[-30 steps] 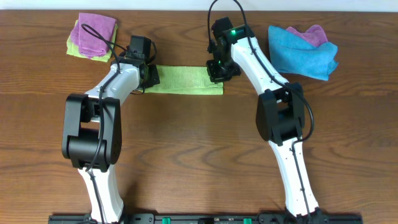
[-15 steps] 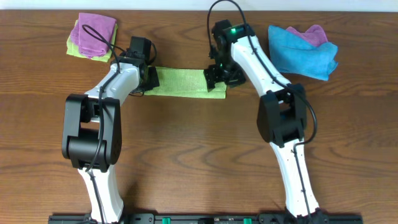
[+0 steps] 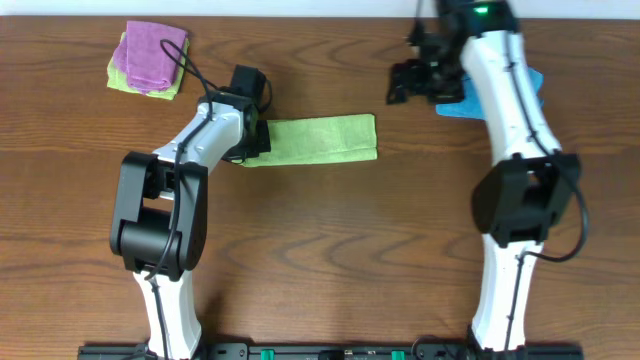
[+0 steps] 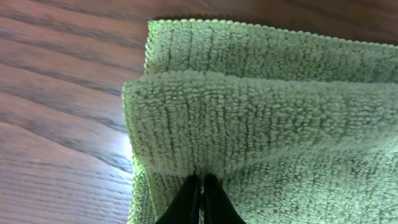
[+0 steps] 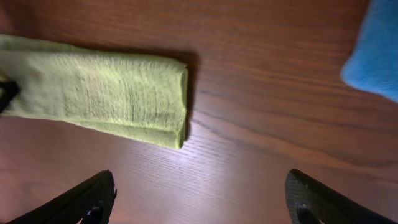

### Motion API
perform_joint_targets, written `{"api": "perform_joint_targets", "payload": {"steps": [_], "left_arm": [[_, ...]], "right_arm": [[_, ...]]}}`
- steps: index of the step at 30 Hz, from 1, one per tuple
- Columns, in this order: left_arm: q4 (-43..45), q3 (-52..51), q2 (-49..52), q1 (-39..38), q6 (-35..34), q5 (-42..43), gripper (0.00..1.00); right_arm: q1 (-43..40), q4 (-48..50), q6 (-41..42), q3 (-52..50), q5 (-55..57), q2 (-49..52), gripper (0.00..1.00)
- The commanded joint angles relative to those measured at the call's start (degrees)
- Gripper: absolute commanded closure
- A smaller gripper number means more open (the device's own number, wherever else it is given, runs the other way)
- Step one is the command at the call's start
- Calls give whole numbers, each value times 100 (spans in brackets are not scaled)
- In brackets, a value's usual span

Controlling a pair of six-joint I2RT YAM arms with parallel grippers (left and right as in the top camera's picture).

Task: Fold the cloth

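Closest to you, the left arm reaches up from the near edge and its gripper point(image 3: 252, 140) pinches the left end of the green cloth point(image 3: 318, 138). In the left wrist view the two black fingertips point(image 4: 191, 200) are pressed nearly together on a raised fold of the pile, with the lower layer spread flat behind it.

The cloth lies as a long folded strip in the middle of the wooden table point(image 3: 330, 250), its double edge showing at the right end in the right wrist view. Compared with half a second ago, the strip has slid a little to the right, and your left gripper has gone with it.

Farther out is the big change. The right gripper point(image 3: 408, 84) no longer sits on the cloth's right end. It has lifted off and swung away to the far right, and it now hangs spread wide and empty above bare wood.

At the far edge, the right arm now hides most of the blue cloth point(image 3: 452, 106). The pink-and-green stack point(image 3: 148, 58) sits unchanged in the far left corner.
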Motion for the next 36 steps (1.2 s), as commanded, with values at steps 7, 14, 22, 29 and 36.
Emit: {"api": "perform_joint_targets", "payload": {"steps": [7, 14, 22, 29, 36], "left_arm": [[-63, -107, 129, -63, 76, 173, 94], [79, -107, 129, -63, 76, 192, 94], [105, -107, 129, -63, 79, 192, 94], [105, -107, 129, -63, 79, 195, 94], [107, -107, 129, -63, 81, 197, 94]], "right_arm": [[-743, 857, -765, -1805, -2262, -7, 18], [-365, 1652, -684, -2774, -2308, -2, 18], [175, 2382, -190, -3038, -1633, 79, 14], [468, 2691, 129, -3038, -1574, 332, 15], [728, 2872, 275, -3038, -1818, 433, 21]]}}
